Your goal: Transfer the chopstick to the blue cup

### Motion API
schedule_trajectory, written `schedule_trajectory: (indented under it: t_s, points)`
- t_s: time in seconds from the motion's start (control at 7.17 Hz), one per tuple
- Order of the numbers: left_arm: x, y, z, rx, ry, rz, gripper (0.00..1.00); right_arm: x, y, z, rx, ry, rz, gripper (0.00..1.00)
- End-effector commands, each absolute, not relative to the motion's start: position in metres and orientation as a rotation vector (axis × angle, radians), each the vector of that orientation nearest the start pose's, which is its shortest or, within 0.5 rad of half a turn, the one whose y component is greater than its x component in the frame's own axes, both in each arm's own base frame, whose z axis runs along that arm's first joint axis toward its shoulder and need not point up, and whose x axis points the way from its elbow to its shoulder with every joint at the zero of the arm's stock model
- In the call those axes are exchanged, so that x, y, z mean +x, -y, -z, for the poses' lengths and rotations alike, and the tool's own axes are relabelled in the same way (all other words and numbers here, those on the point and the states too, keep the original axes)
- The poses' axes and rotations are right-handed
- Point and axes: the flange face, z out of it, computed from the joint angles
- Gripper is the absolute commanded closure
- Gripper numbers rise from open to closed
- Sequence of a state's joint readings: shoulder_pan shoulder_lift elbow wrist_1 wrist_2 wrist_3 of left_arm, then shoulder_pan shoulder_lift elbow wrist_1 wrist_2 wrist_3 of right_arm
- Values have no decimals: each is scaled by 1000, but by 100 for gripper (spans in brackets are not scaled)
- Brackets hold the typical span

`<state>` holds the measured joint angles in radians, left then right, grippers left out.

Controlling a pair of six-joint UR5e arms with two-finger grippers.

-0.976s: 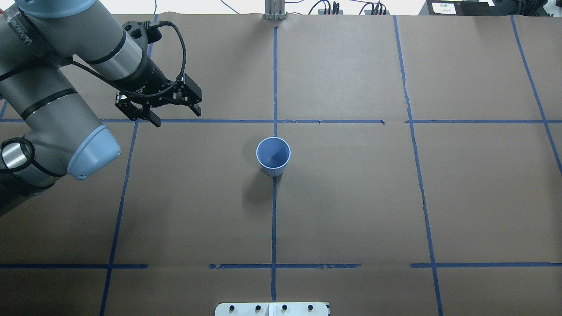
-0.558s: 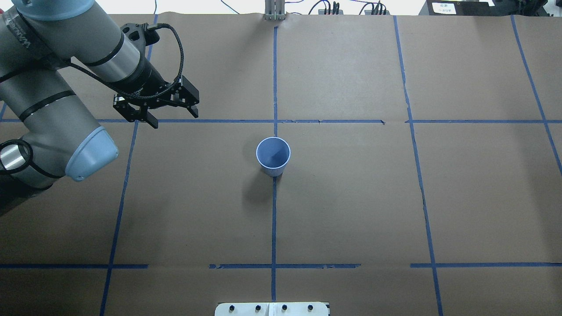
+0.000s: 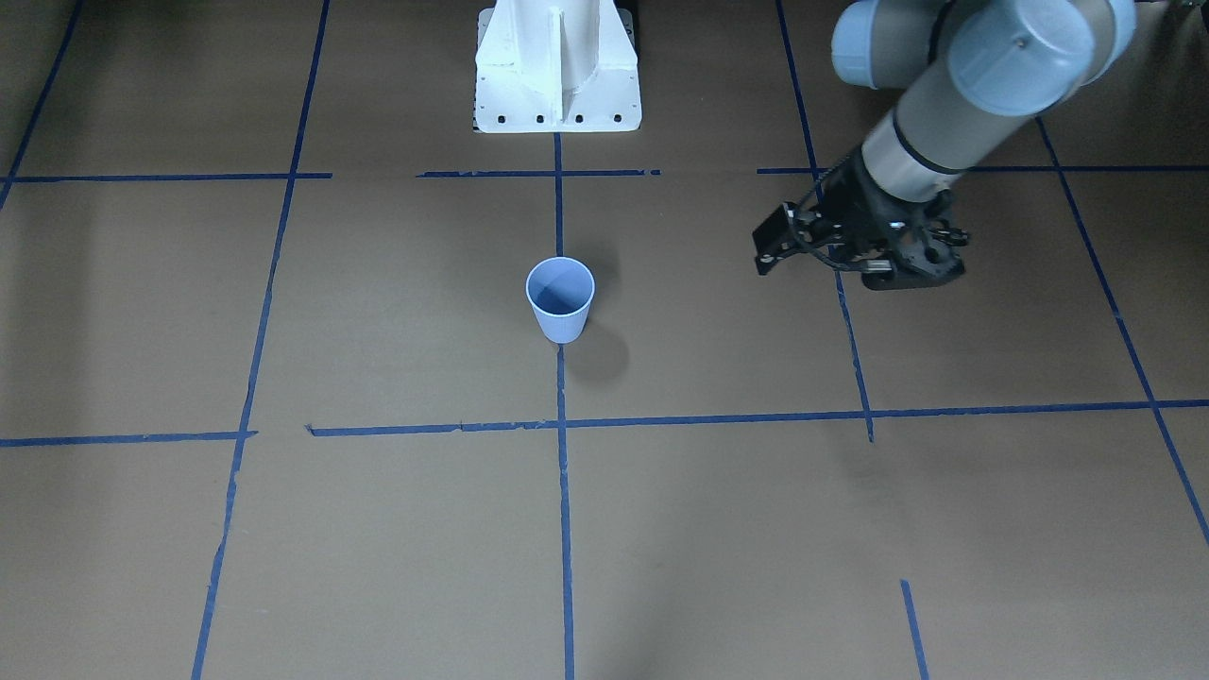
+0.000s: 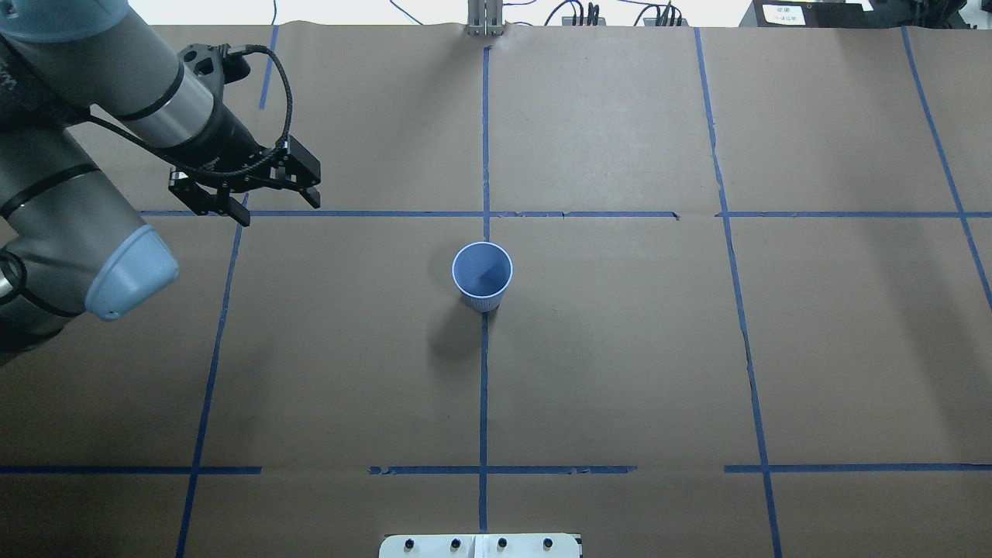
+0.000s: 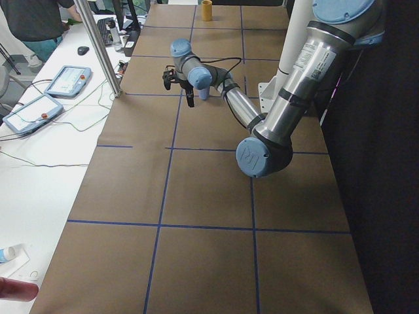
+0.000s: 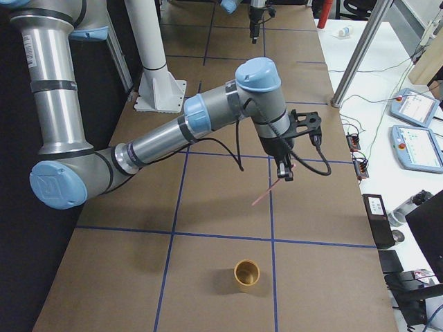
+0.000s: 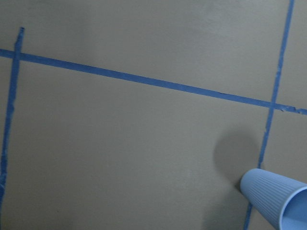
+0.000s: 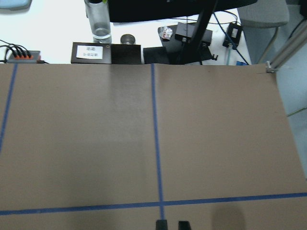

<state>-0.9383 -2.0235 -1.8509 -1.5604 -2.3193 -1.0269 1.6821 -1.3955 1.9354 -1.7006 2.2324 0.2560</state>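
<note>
The blue cup [image 4: 482,276] stands upright at the table's middle; it also shows in the front view [image 3: 560,298] and at the lower right of the left wrist view [image 7: 278,201]. My left gripper [image 4: 277,209] is open and empty, up and to the left of the cup, well apart from it; in the front view [image 3: 836,271] it is at the right. My right gripper [image 6: 284,171] hovers above the table far from the cup, shut on one thin pink chopstick [image 6: 271,190] that slants down from it. Its fingertips [image 8: 162,224] stand close together.
A tan cup [image 6: 246,274] stands near the table end by my right arm. The white robot base [image 3: 557,66] is at the table's edge. Blue tape lines [image 4: 484,387] grid the brown paper. Teach pendants [image 6: 417,145] and cables lie on the side bench.
My left arm has drawn back to the left, away from the blue cup, with its gripper still open. The cup has not moved.
</note>
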Motion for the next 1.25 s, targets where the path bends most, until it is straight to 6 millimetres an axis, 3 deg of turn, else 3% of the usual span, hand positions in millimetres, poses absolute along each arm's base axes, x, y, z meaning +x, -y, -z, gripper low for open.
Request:
schedule_trajectory:
  t_s: [0.0, 0.28, 0.42, 0.7, 0.98, 1.12]
  points:
    - [234, 543, -337, 33, -927, -14, 0, 32, 560, -306, 264, 823, -286, 100]
    - [177, 567, -379, 105, -879, -86, 0, -43, 571, -209, 137, 844, -325, 100]
    - [155, 567, -404, 117, -858, -118, 0, -80, 569, -177, 135, 846, -294, 100]
    - [118, 578, -439, 145, -824, -168, 0, -170, 554, -123, 242, 764, -225, 100]
    - [84, 590, -462, 159, -803, -172, 0, -268, 525, -78, 327, 711, -222, 100]
    - [70, 595, -476, 166, -790, -191, 0, -294, 511, -61, 336, 727, -230, 100]
